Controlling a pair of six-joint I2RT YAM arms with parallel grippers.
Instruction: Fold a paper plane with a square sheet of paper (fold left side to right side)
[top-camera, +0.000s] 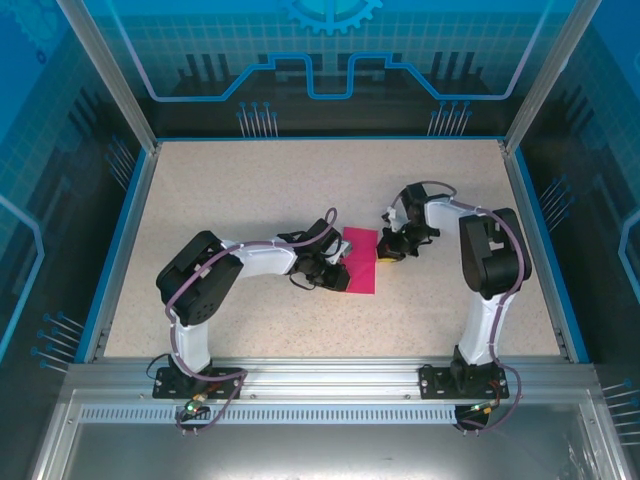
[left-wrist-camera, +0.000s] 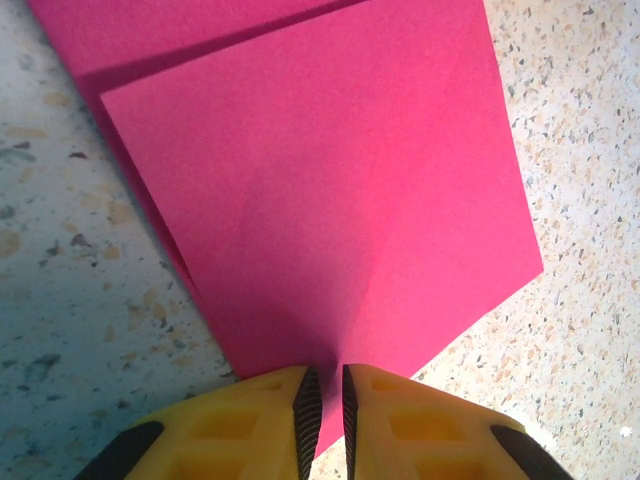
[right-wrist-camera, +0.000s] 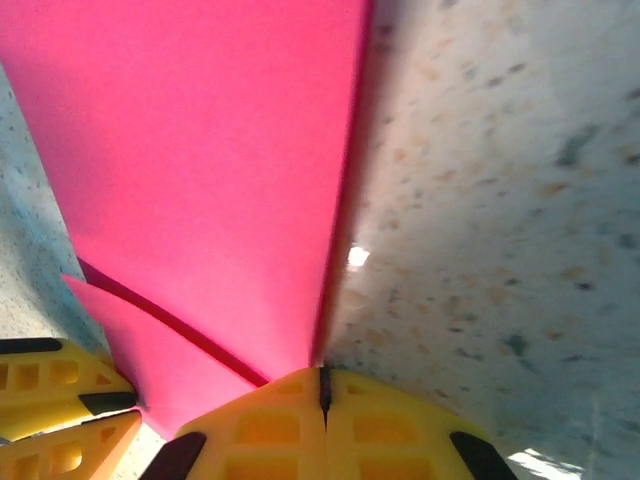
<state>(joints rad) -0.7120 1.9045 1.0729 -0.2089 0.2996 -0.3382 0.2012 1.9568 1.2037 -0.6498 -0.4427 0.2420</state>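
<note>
The square sheet of paper (top-camera: 362, 264) is magenta-pink and lies in the middle of the table between both grippers, doubled over on itself. In the left wrist view its upper layer (left-wrist-camera: 330, 180) lies askew over the lower one, and one corner runs down between the pads of my left gripper (left-wrist-camera: 325, 378), which is still partly open. My left gripper (top-camera: 335, 272) sits at the sheet's left side. My right gripper (top-camera: 388, 250) is at its right edge. In the right wrist view the paper (right-wrist-camera: 200, 150) rises off the table and its edge ends in the closed seam of my right gripper (right-wrist-camera: 322, 372).
The speckled beige tabletop (top-camera: 250, 190) is bordered by a blue rim and transparent walls on three sides. My left gripper's yellow fingers (right-wrist-camera: 50, 400) show at the lower left of the right wrist view, close to the paper's loose flap.
</note>
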